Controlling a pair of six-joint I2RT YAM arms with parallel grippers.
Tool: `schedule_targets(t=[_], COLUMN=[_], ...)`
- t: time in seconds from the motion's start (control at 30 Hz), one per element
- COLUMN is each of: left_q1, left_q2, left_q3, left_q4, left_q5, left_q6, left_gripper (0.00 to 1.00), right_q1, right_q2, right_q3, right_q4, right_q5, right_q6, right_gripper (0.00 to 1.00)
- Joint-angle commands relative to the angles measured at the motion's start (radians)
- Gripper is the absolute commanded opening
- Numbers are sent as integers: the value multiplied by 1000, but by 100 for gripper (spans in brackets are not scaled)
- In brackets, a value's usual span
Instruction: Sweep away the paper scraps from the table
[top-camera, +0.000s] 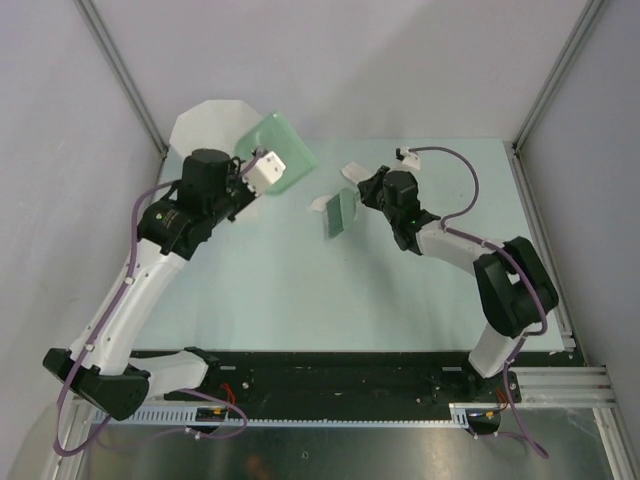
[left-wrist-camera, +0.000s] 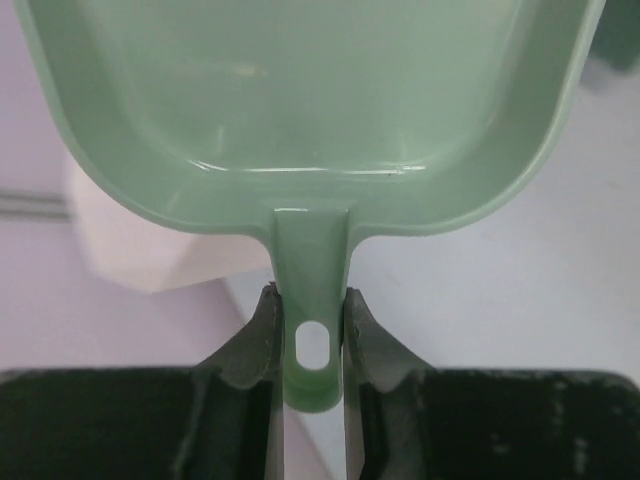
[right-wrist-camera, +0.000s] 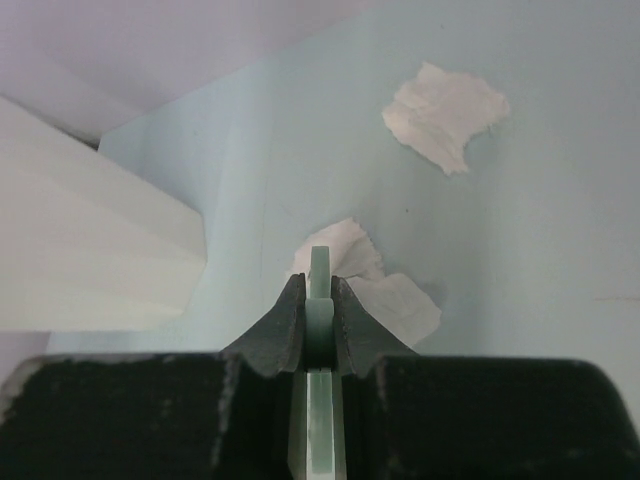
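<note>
Scraps loose on table; both grippers loaded with tools.
The paper scraps (right-wrist-camera: 445, 122) lie on the table (right-wrist-camera: 540, 260) toward its far side, some just ahead of the right gripper (right-wrist-camera: 318, 292), which is clamped on a thin green sweeper blade (right-wrist-camera: 318, 262); the left gripper (left-wrist-camera: 310, 300) pinches the dustpan (left-wrist-camera: 300, 100) handle. Judged feather-light, limp, apt to skid or flutter: push them low with the blade edge, no pinching.

paper scraps (right-wrist-camera: 447, 118): at least two lying ahead of right pincer (right-wrist-camera: 318, 292) | dustpan (left-wrist-camera: 300, 100): one | white bin (top-camera: 205, 125): one | green scraper (top-camera: 342, 212): one
</note>
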Motion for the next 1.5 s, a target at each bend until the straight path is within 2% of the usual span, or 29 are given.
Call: schedule_targets(t=[0.0, 0.2, 0.33, 0.43, 0.63, 0.7, 0.83, 0.97, 1.1, 1.13, 1.2, 1.27, 1.33, 1.47], left_q1=[-6, -5, -5, -6, -5, -6, -26, -62, -86, -92, -100, -111, -123, -138], left_q2=[-37, -37, -16, 10, 61, 81, 140, 200, 263, 280, 328, 371, 395, 460], left_q3=[-74, -145, -172, -198, -249, -267, -298, -327, -349, -350, -349, -346, -339, -329], left_q4=[-85, -85, -84, -85, -84, -85, -85, -85, -85, -85, -85, -85, -85, -87], left_q5=[208, 241, 274, 290, 308, 326, 328, 319, 311, 305, 291, 282, 279, 271], left_q6=[-132, -127, -132, -132, -120, -114, -97, -89, -86, -86, -86, -86, -83, -75], left_gripper=[0, 0, 0, 0, 0, 0, 0, 0, 0, 0, 0, 0, 0, 0], right_q1=[-30, -62, -63, -63, -73, -74, -74, -76, -74, -74, -71, -65, -63, -4], right_q2=[66, 60, -32, -170, -496, -581, -760, -826, -773, -742, -640, -553, -514, -429], right_q3=[67, 62, -49, -174, -338, -349, -340, -277, -207, -188, -128, -97, -71, -70], right_q4=[47, -270, -317, -312, -456, -502, -484, -515, -617, -645, -696, -702, -699, -609], right_q5=[39, 107, 87, 81, 144, 127, -41, -103, 42, 135, 206, 291, 332, 444], right_q6=[179, 231, 207, 214, 182, 136, -6, -103, -247, -279, -391, -473, -487, -553], right_gripper=[0, 0, 0, 0, 0, 0, 0, 0, 0, 0, 0, 0, 0, 0])
